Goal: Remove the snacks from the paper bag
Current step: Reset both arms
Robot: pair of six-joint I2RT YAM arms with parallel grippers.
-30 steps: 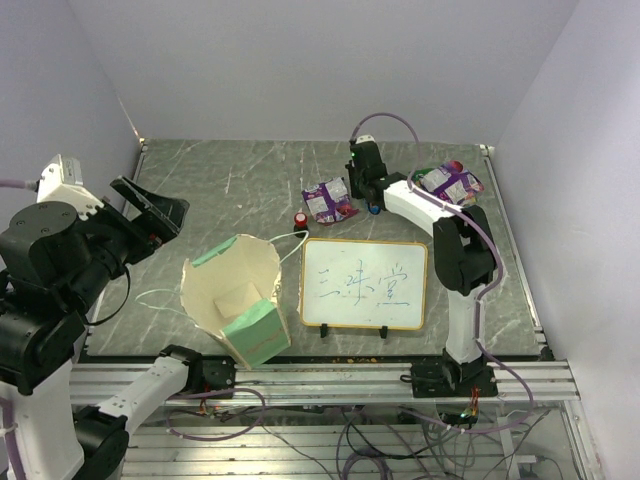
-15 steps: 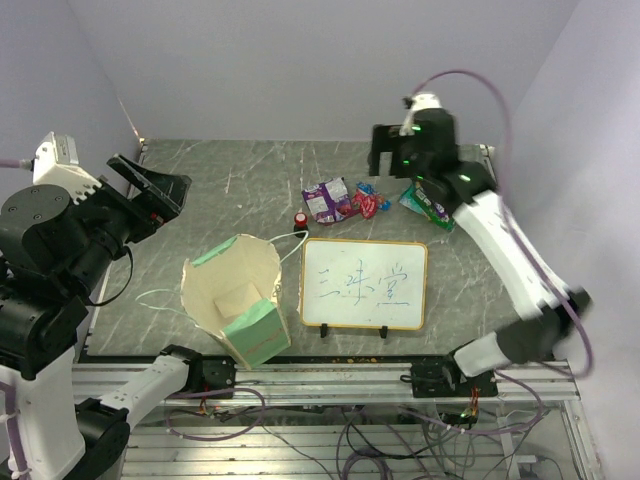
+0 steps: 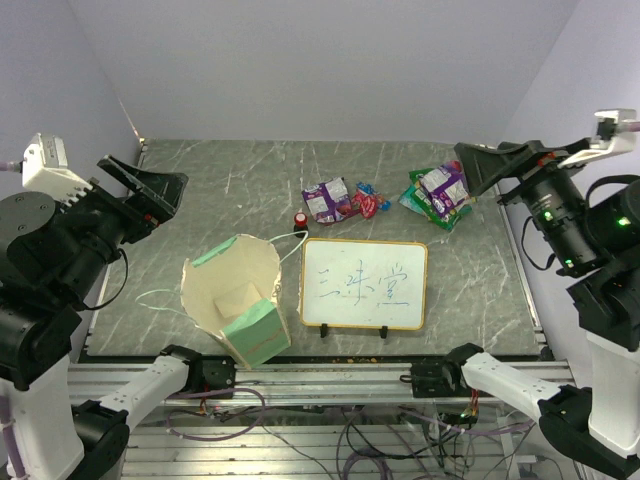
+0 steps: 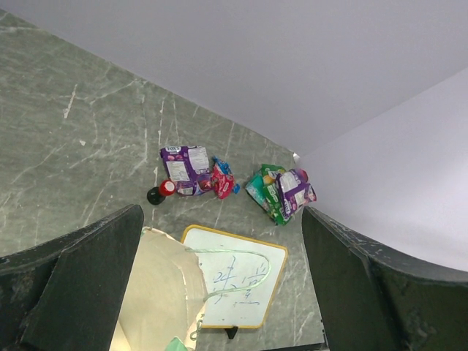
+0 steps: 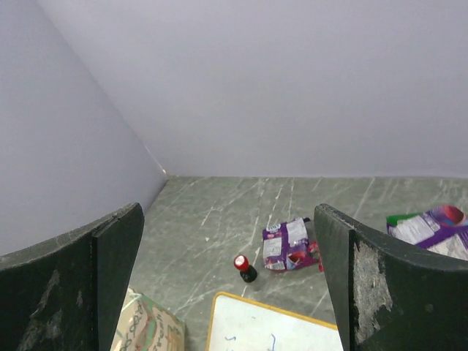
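Left jaws and right jaws: both spread wide, holding nothing, raised at opposite sides of the desk [image 3: 200, 190], probably parked clear because unloading looks complete. The snacks [image 3: 437, 193] lie beyond the whiteboard [image 3: 364, 285], most heaped at right. Apart to the left, a purple packet [image 3: 328, 200] touches a red packet [image 3: 368, 203]. The paper bag [image 3: 235, 290] gapes upward near the left arm. Its interior appears empty, though folds may hide something.
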